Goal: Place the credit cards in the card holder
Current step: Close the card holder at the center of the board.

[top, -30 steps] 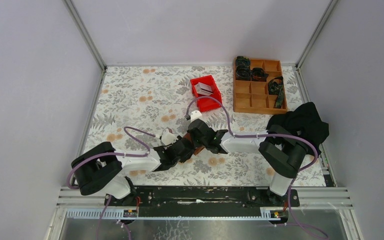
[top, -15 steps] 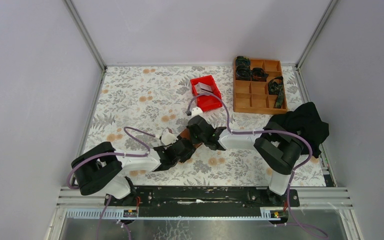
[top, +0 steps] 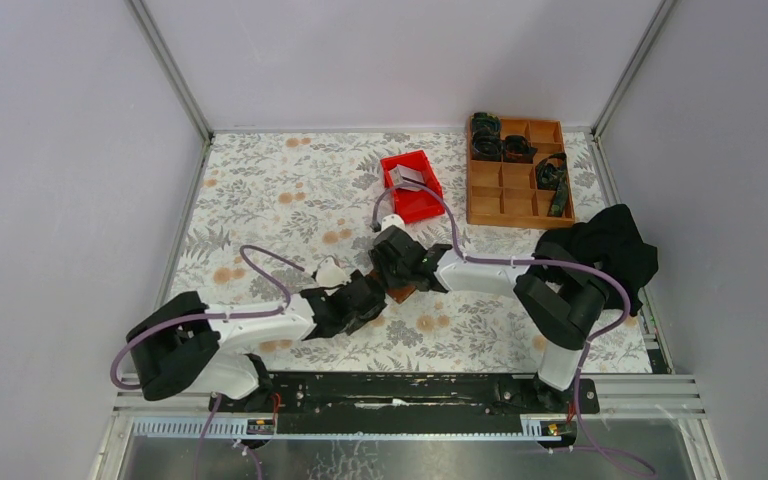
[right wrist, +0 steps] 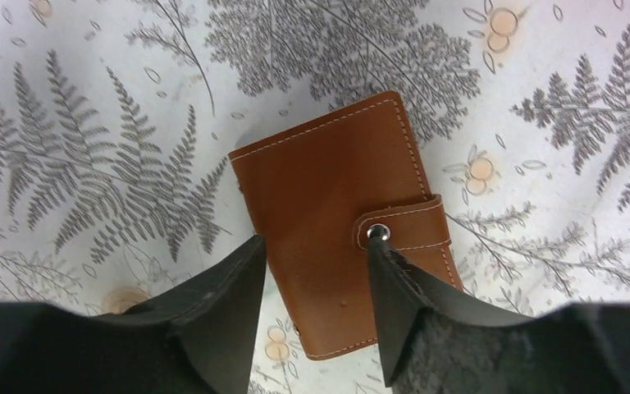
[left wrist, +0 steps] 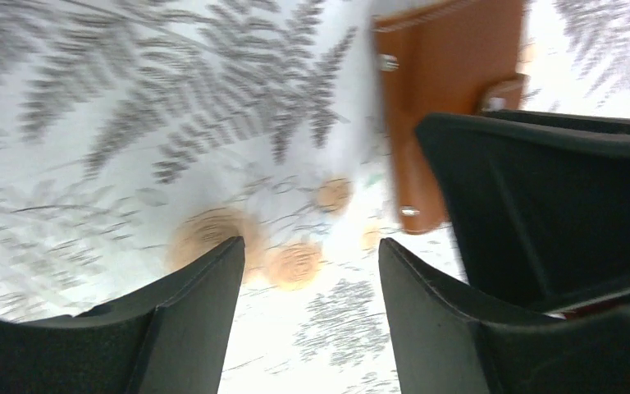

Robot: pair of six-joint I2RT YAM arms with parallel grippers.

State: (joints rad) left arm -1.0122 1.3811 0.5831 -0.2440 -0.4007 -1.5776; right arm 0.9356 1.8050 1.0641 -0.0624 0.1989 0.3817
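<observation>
**While both my jaws stand apart, one closed wallet lies beneath them**

Where my right jaws hang, their two fingers are spread and clamp nothing. Through the gap I look straight down on the card holder. It is one brown leather wallet, folded shut, its single tab fastened by one metal stud, lying flat on the fern-printed counter. One fingertip sits right at that stud in the view. Whether it touches the leather I cannot tell.

My left jaws are parted as well and hold nothing. Their two fingers frame only bare printed counter, and the view is blurred. The card holder shows at the upper right of it, beside my left jaws rather than between them. Part of it is hidden behind my right jaws.

From above, my two arms meet nose to nose near the middle of the counter. Only a sliver of brown leather shows between them.

Farther out, well apart from the wallet, stands one red bin. The credit cards lie inside it as a grey stack, and I cannot count them from this height. Just to the right of the bin is one orange-brown compartment tray. Black items sit in several of its pockets along the far and right sides. One heap of black cloth lies at the right edge of the counter, by my right arm.
</observation>
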